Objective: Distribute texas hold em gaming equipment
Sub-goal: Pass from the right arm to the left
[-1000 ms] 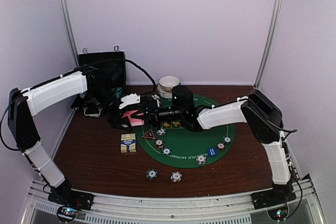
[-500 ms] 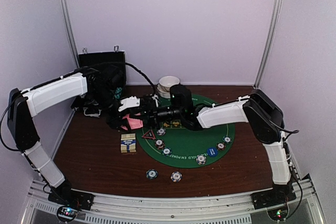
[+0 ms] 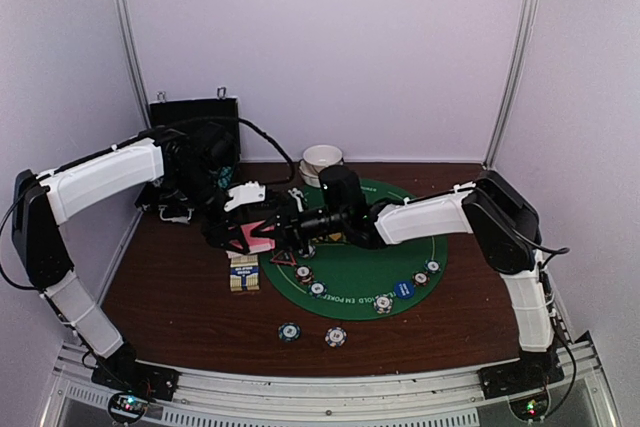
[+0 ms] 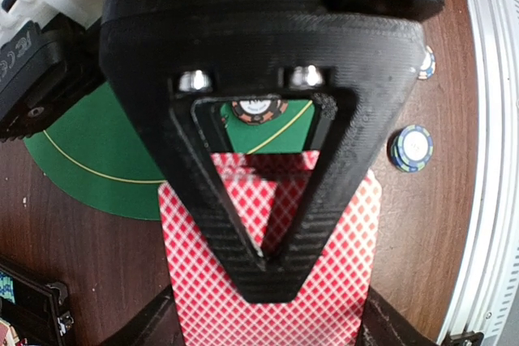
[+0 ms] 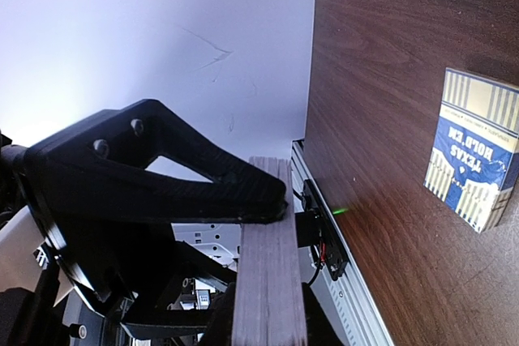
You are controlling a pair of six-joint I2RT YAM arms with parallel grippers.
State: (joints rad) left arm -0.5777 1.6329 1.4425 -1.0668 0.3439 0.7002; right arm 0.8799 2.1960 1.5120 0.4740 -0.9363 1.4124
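Brown table with green mat. Left gripper was open around the card deck above the mat's left edge. Right gripper held the deck. Chips lay on the mat. No dealt cards seen; dealing judged not yet done.

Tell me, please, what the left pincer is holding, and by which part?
The left pincer holds nothing; its open fingers are beside the deck's two opposite side edges, at the deck's near end in the left wrist view.
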